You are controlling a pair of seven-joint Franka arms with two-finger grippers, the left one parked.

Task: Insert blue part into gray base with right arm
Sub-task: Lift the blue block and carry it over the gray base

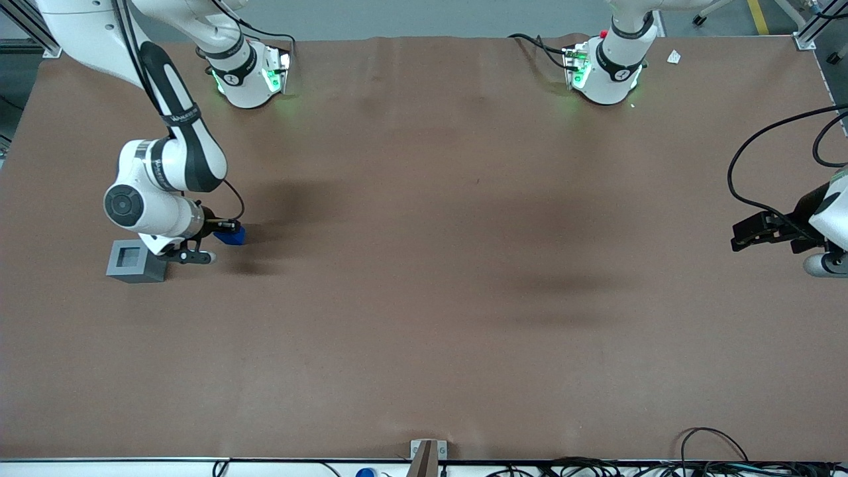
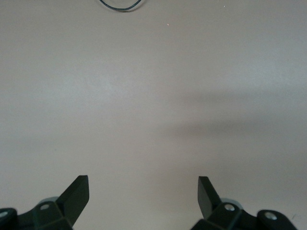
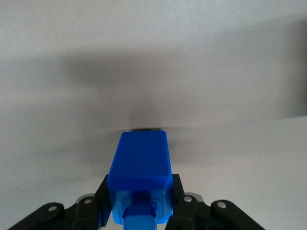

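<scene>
Blue plastic sits clamped in our hand: the blue part is pinched btwn the two black fingers, one on each flat side wall. In the front view the hand is low over the brown worktop, w/ the blue part poking out of it toward the parked arm's end. We can't tell from that view if the block touches the worktop or hangs just clear; the wrist view shows a shadow right under its tip, so it's close to the surface either way.

Gray base stands on the worktop just beside the hand, a bit nearer the front camera and on the wrist-body side of us, not under the fingers. Socket faces up, lighter rim visible, nothing in it. So insertion isn't done yet.

Handling, as we judge it: the part looks like rigid moulded plastic, light, smooth-faced, so prob. a bit slippery under the pads but not fragile. Flat parallel sides are the sensible grip, and that's where we have it, near the stub end.

Orientation: long axis runs straight out from the hand along the finger direction. Narrower stub sits back btwn the fingers, wide end points away from us. Whether the stub or the wide end is meant to enter the socket we can't say from here.
</scene>
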